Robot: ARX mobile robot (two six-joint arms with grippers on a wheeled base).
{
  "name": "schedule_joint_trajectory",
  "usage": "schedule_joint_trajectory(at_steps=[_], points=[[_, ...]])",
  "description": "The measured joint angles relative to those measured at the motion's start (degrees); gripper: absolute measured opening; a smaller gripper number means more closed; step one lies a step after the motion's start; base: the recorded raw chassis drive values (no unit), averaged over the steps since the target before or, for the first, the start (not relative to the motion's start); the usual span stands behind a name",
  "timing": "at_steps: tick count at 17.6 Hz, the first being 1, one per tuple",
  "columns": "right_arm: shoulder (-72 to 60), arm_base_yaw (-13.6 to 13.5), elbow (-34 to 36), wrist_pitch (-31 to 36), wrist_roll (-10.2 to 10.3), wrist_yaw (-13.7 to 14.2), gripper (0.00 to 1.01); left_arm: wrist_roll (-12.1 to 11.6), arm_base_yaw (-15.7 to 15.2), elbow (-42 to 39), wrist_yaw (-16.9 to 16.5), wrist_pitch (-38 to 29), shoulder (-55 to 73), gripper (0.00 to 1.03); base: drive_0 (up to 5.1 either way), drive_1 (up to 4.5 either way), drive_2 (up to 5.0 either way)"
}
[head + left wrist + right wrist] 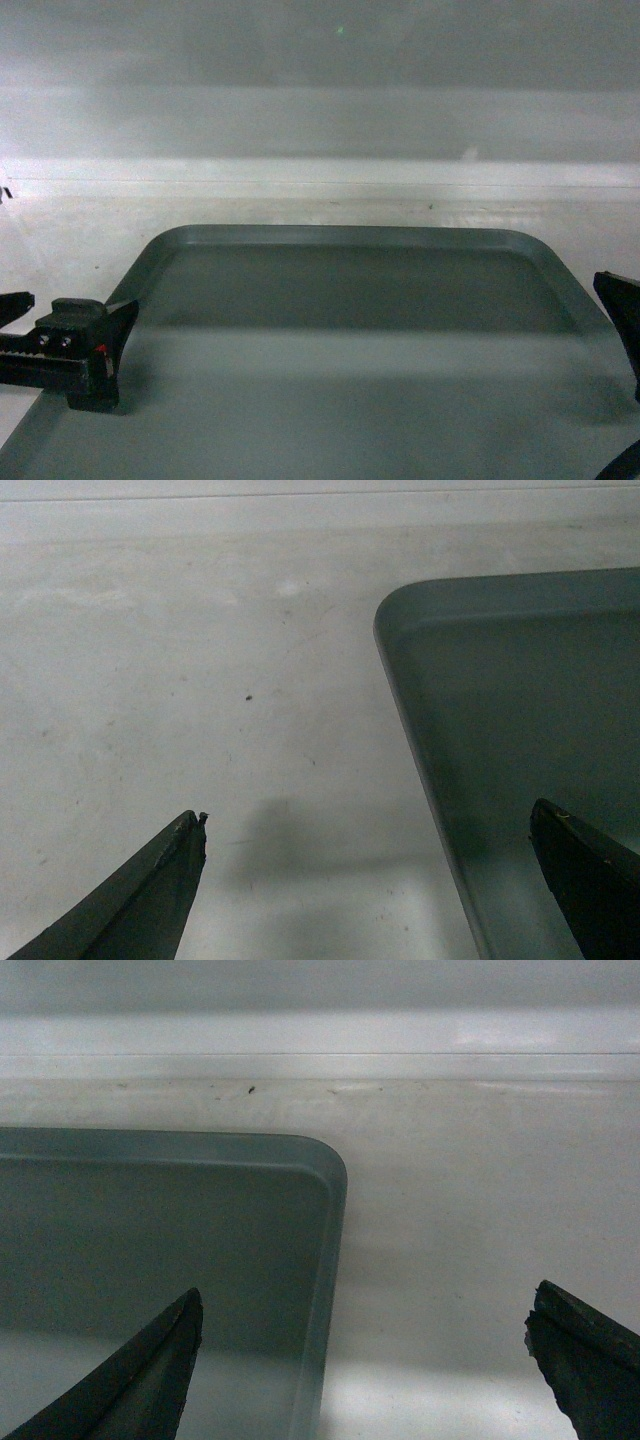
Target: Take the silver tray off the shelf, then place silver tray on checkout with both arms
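- On a white flat surface [80,215] right in front of me lies the silver tray [350,340]. It lies flat and fills the middle of my head view.
- I cannot tell if this white surface is the shelf or the desk. No bottles or scanner show.
- My left tool [370,850] is at 9 o'clock of the tray. It is spread wide open, one finger over the tray and one over the white surface, with the tray's left rim between them.
- My right tool [365,1330] is at 3 o'clock. It is wide open too, around the right rim.
- Neither tool pinches the tray.
- I think both tools must squeeze the rims before I lift. If this is the shelf, the carry and the set-down are all left to do.
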State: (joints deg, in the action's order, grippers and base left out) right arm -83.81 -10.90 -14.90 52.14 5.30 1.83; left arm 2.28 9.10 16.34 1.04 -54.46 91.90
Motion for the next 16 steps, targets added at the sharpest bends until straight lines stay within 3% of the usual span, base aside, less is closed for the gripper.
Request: schedule_joint_trajectory(at_steps=[2, 4, 5, 7, 10, 12, 16], points=[[-3.0, -1.1, -3.0, -3.2, -0.8, 1.0, 0.98, -0.7, 0.6, 3.6, -0.2, 4.3, 1.9, 0.98, 0.0, 0.00, 0.0], [-5.4, -1.0, -5.6, -9.2, -0.8, 2.2, 0.98, 0.1, 0.6, 5.0, -1.1, 8.3, 2.4, 0.98, 0.0, 0.00, 0.0], [-6.6, -1.1, -7.2, -13.0, -0.2, 2.3, 0.98, 0.2, 0.6, 5.8, -1.3, 10.7, 2.1, 0.98, 0.0, 0.00, 0.0], [-9.0, -1.9, -8.9, -13.6, 2.6, 3.9, 0.98, 0.2, 0.6, 6.2, -1.2, 11.8, 2.1, 0.98, 0.0, 0.00, 0.0], [-9.2, -3.0, -9.2, -13.8, 3.5, 5.5, 0.98, 0.3, 0.9, 6.1, -0.8, 11.8, 2.1, 0.98, 0.0, 0.00, 0.0], [-9.2, -3.4, -9.3, -13.9, 3.9, 5.7, 0.94, 0.5, 1.3, 6.0, -0.8, 11.5, 2.1, 0.86, 0.0, 0.00, 0.0], [-9.2, -3.8, -9.4, -14.0, 3.9, 5.9, 0.83, 0.7, 1.5, 6.0, -0.9, 11.4, 2.1, 0.75, 0.0, 0.00, 0.0]])
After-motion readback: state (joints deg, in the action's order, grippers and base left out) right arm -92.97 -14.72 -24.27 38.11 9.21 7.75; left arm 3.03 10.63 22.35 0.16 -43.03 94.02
